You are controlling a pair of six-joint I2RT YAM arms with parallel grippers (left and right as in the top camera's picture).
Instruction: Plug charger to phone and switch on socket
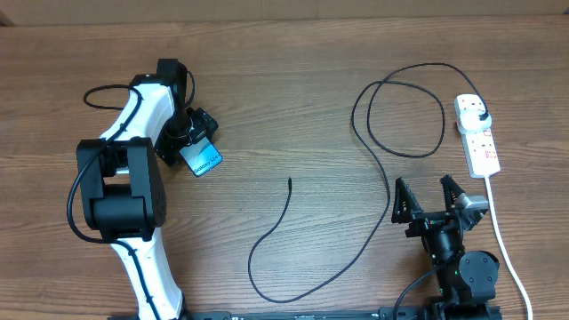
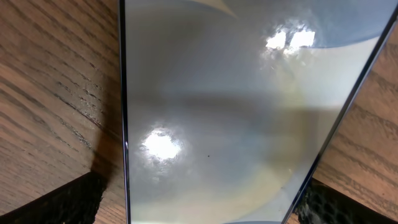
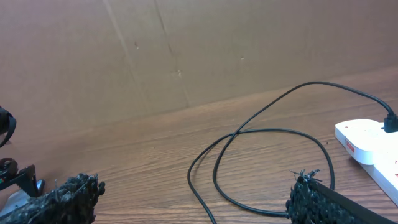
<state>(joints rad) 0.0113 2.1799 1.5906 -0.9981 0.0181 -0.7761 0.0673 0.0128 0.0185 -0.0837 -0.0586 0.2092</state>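
Closest overhead, my left arm [image 1: 124,187] ends at the phone [image 1: 204,160] toward the table's [image 1: 284,71] left edge, left gripper [image 1: 194,147] spread wide above it. My right gripper [image 1: 429,200] gapes empty near the front right corner, beside the socket [image 1: 480,142] holding the charger's [image 1: 289,187] plug. Left wrist: fingertips [image 2: 62,202] flank the phone [image 2: 236,112]. Right wrist: spread fingers [image 3: 62,199], looping charger [image 3: 273,130], socket [image 3: 373,143] rightward.
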